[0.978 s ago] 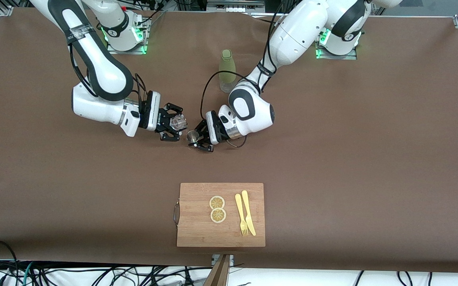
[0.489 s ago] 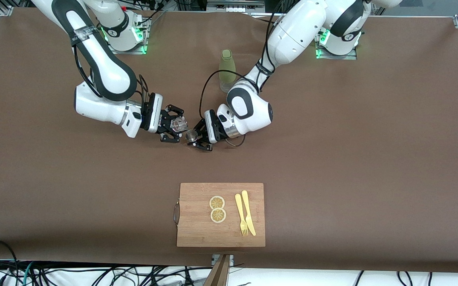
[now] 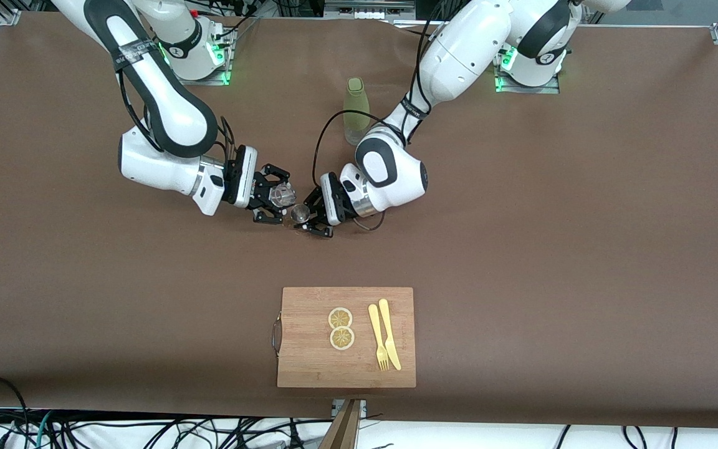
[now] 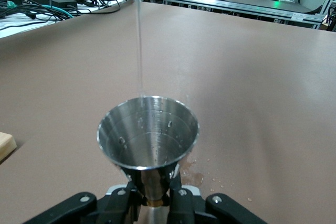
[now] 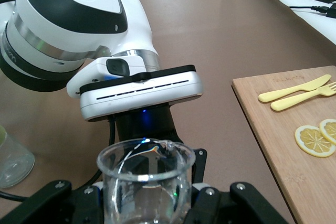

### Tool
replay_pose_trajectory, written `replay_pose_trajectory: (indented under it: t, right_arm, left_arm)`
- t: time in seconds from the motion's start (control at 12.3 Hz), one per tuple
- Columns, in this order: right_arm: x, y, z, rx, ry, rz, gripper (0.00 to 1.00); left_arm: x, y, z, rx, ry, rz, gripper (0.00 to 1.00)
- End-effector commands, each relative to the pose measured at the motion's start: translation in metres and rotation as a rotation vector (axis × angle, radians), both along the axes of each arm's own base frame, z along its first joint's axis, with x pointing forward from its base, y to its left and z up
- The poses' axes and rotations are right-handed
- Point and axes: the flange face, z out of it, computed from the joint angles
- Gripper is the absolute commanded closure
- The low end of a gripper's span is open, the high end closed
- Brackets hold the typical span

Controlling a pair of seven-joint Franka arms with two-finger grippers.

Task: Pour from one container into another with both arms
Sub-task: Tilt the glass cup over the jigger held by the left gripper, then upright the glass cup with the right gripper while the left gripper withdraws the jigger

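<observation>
The right gripper (image 3: 270, 198) is clamping a small clear glass beaker (image 3: 280, 195) and is tilting it over the middle of the table (image 3: 552, 262). The left gripper (image 3: 310, 215) is pinching the narrow waist of a small steel measuring cup (image 3: 300, 213), which is standing upright just beside and a little below the beaker's lip. In the left wrist view a thin stream of water (image 4: 139, 45) is falling from above and is meeting the rim of the cup (image 4: 148, 132) at its edge, not at the centre. Some drops are lying on the table (image 4: 273, 93) close to the cup, so a little is probably missing the mouth.

The beaker (image 5: 145, 179) is thin glass (fragile, and slippery when wet), so I think the grip around its body must be firm but gentle. The steel cup is light and stiff, with a smooth surface; the waist is the best place to hold it, because the cone above is preventing it from sliding down. It is getting heavier as it fills.

A green bottle (image 3: 355, 111) is standing farther from the front camera. A wooden cutting board (image 3: 309, 355) with two lemon slices (image 3: 341, 328), a yellow fork (image 3: 377, 337) and a yellow knife (image 3: 389, 333) is lying nearer.
</observation>
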Motion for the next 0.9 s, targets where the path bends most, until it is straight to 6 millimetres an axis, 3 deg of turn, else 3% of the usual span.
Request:
replay_pose_trajectory:
  t: [0.0,0.33,0.65,0.81]
  right_arm:
    - [-0.004,0.001,0.004,-0.017,0.0,-0.008,0.94]
    - [-0.002,-0.027,0.006,0.033,0.018,0.011,0.94]
    - [0.012,-0.097,-0.003,0.183,0.014,0.026,0.94]
    - [0.016,-0.128,-0.012,0.232,-0.002,0.041,0.94]
  left_arm:
    - [0.001,-0.007,0.002,-0.019,-0.003,0.028,1.0]
    - [0.002,-0.007,0.005,-0.024,-0.004,0.03,1.0]
    - [0.011,-0.002,0.017,-0.033,-0.019,0.033,1.0]
    - [0.027,0.013,0.034,-0.045,-0.038,0.045,1.0]
